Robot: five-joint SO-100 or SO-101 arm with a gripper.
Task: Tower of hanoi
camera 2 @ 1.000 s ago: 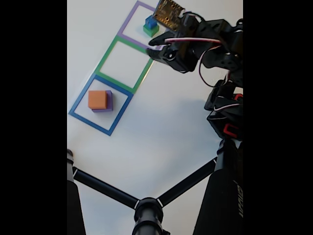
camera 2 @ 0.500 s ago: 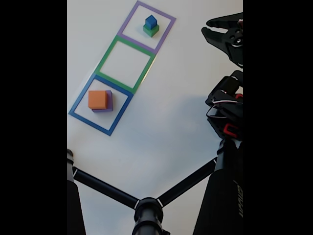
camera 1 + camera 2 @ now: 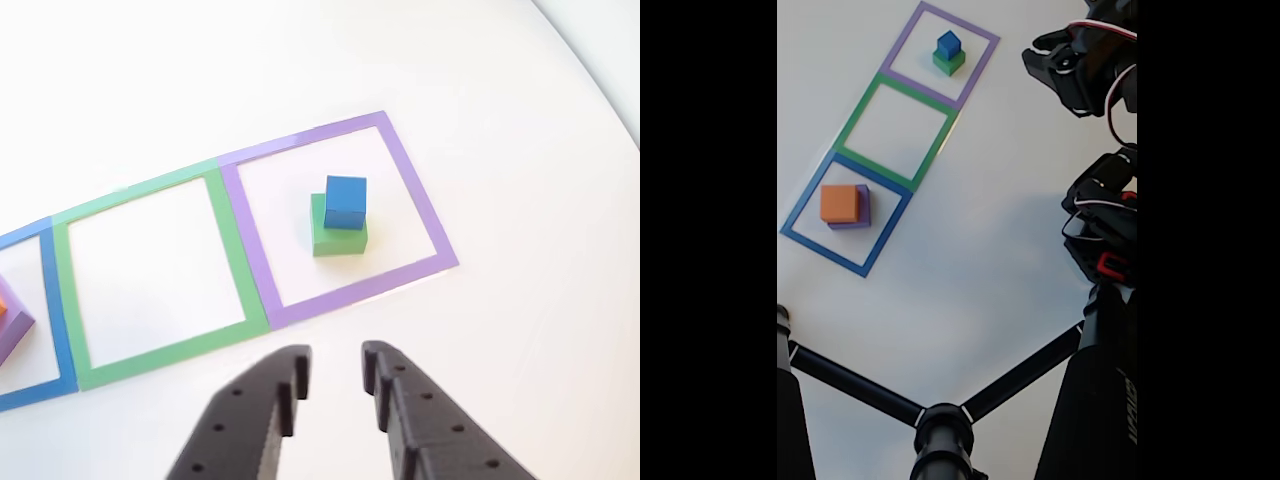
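White counter (image 3: 970,260) is filling both views, and three flat square outlines are lying on it in a row, edge to edge. In the other view, the black hand (image 3: 335,375) is entering from the bottom edge, with its two fingers standing slightly apart and nothing between them. It is hovering over bare counter, just outside the near border of the purple outline (image 3: 340,215).

Directly ahead of the fingertips, inside the purple outline, the green block (image 3: 338,238) is sitting flat on the counter, and the blue cube (image 3: 345,202) is resting on top of it, turned a little askew. Neither is touching the hand.

Ahead and to the left of the hand, the green outline (image 3: 150,270) is enclosing only white counter. Farther left still, the blue outline (image 3: 45,320) is running off the picture's edge, with a corner of the purple block (image 3: 12,330) and a sliver of the orange block (image 3: 3,308) showing inside it.

In the fixed view, the arm (image 3: 1085,65) is reaching in from the upper right, off to the right of the purple outline. The orange block is sitting on top of the wider purple block inside the blue outline, well apart from the arm. Black tripod legs (image 3: 940,420) are crossing the bottom of this view.
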